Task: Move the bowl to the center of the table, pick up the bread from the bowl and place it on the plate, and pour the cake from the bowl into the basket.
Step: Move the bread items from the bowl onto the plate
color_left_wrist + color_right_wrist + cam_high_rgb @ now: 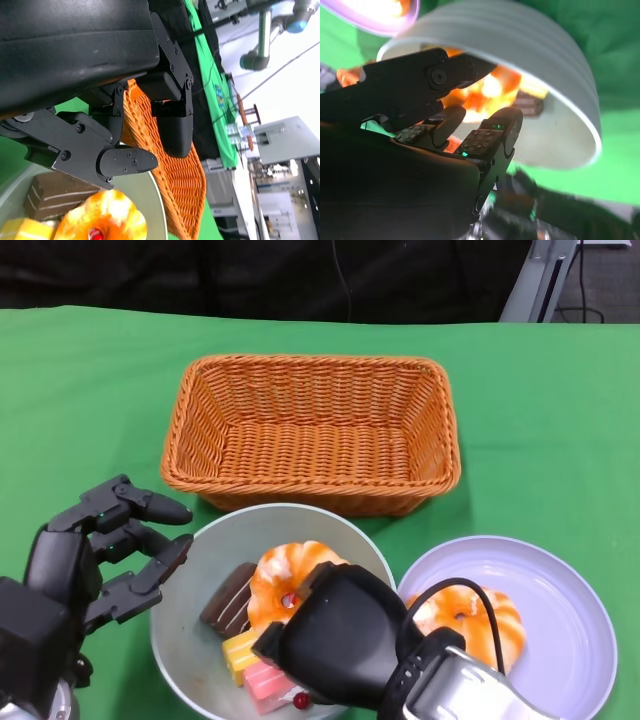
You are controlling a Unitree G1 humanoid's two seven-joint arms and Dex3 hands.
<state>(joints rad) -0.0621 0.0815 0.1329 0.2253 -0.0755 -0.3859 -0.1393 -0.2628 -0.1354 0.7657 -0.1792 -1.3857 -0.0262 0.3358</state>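
Right hand point(335, 625) reaches down into the bowl point(200, 560) over the bread point(285, 585); in the right wrist view its fingers point(485, 140) are parted around the glazed orange bread point(487, 92), but whether they grip it I cannot tell. Left hand point(105, 555) sits just beside the bowl's left rim, fingers mostly closed and holding nothing; in the left wrist view its fingers point(175, 115) hang above the rim with the basket behind.

A green cloth covers the desk point(80, 390); behind it the room is dark, with a grey metal frame point(540, 275) at the far right.

The orange wicker basket point(310, 430) stands at mid-desk, with nothing in it. The pale bowl sits just in front of it, holding the bread, a brown chocolate cake slice point(228, 598), a yellow piece point(240, 650) and a pink piece point(268, 678). To the bowl's right, nearly touching it, a lilac plate point(560, 590) carries a second orange bread point(475, 615).
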